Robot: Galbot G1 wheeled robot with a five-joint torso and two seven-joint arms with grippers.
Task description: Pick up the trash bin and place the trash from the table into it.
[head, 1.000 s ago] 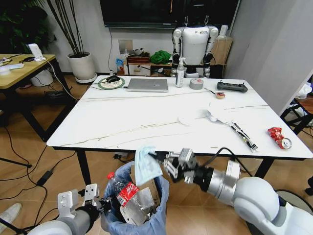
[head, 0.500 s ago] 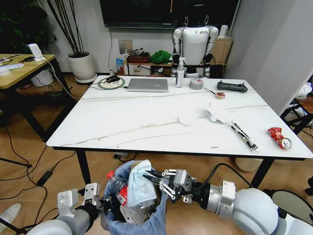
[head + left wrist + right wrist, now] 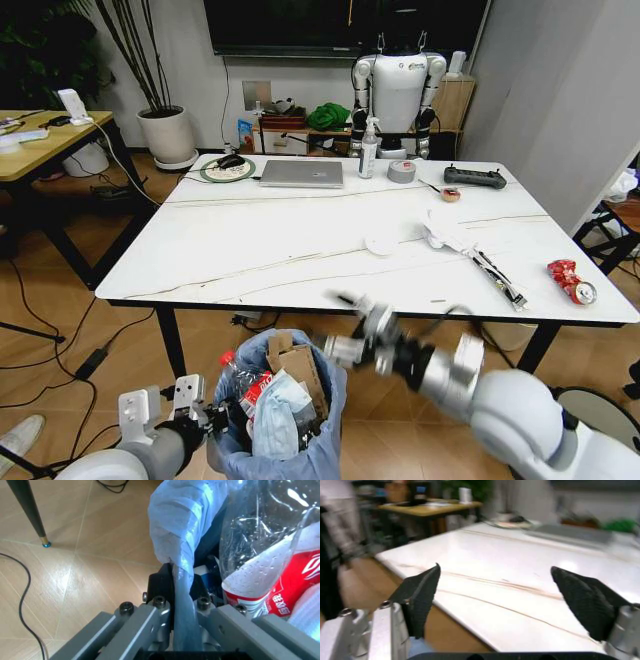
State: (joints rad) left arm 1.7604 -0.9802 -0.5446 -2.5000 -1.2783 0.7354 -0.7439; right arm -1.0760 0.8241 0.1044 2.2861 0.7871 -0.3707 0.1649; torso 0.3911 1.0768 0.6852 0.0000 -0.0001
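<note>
Blue-bagged trash bin [image 3: 280, 420] sits low before the table [image 3: 300, 250], left gripper [image 3: 182, 603] clamped on its liner rim to hold it up for drops; right gripper [image 3: 352, 325], fingers apart and empty, has moved away since releasing the face mask [image 3: 272, 412] inside.

Left gripper [image 3: 200, 415] low at the near left, clamped on the bin rim [image 3: 180, 592], which runs up between the closed fingers [image 3: 160, 588]; forearm short and bent in from below. Right arm reaching in from the lower right, wrist angled up and leftward. Right gripper [image 3: 350, 325] raised above and to the right of the left one, jaws spread wide, black pads [image 3: 422, 592] well apart, empty.
</note>
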